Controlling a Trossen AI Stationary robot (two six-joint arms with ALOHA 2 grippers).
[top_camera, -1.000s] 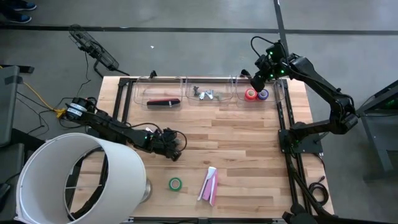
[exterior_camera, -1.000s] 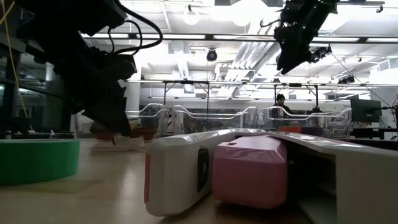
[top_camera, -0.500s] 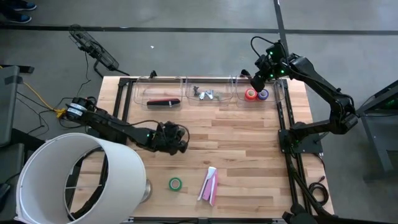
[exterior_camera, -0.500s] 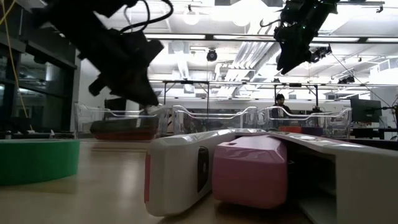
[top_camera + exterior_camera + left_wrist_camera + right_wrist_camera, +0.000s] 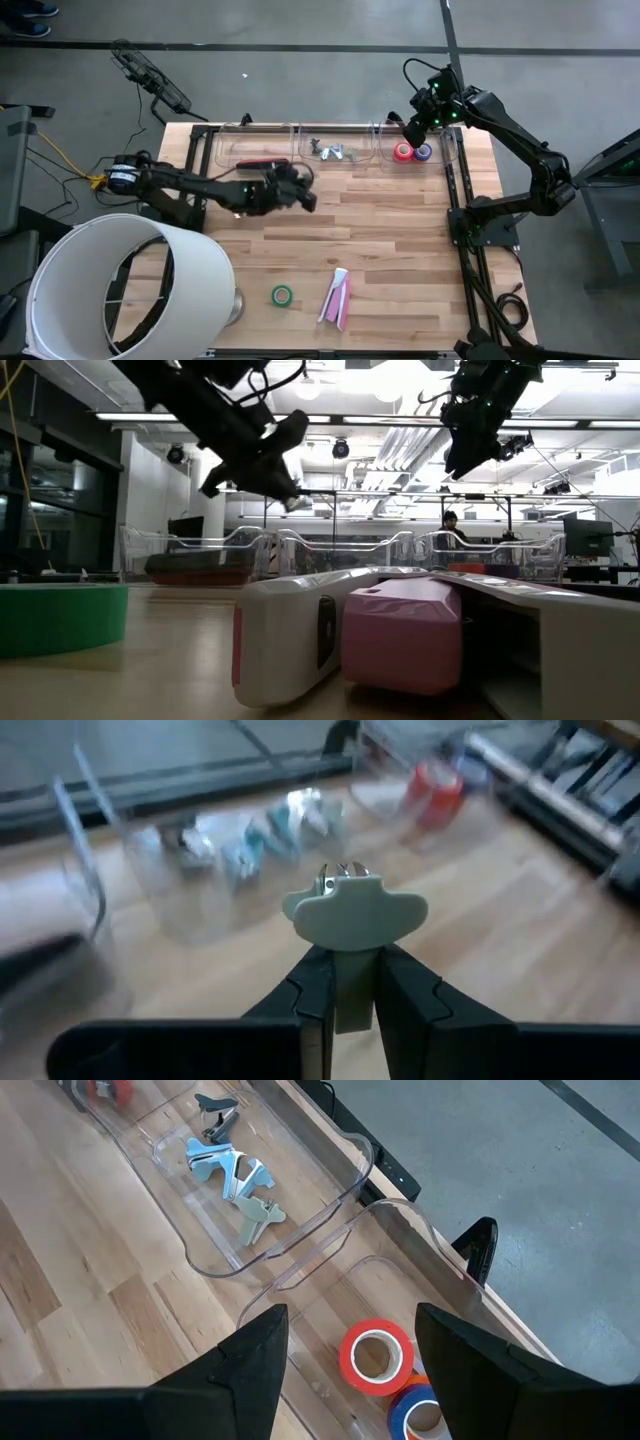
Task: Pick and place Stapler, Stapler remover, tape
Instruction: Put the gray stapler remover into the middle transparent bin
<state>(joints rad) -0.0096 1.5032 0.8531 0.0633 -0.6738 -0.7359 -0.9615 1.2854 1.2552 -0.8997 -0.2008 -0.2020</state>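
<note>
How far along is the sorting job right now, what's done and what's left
Done: a stapler in the left bin, removers in the middle bin, red-orange tape and a blue roll in the right bin. In hand: left gripper holds a staple remover above the table. Right gripper is open, empty. Left: green tape, pink-and-white stapler.

Grey concrete floor [image 5: 300,60] around a pale wooden table [image 5: 390,240]. Large white cylinder [image 5: 120,290] at lower left. In the low view, bright ceiling lights [image 5: 400,380], glass partitions behind.
</note>
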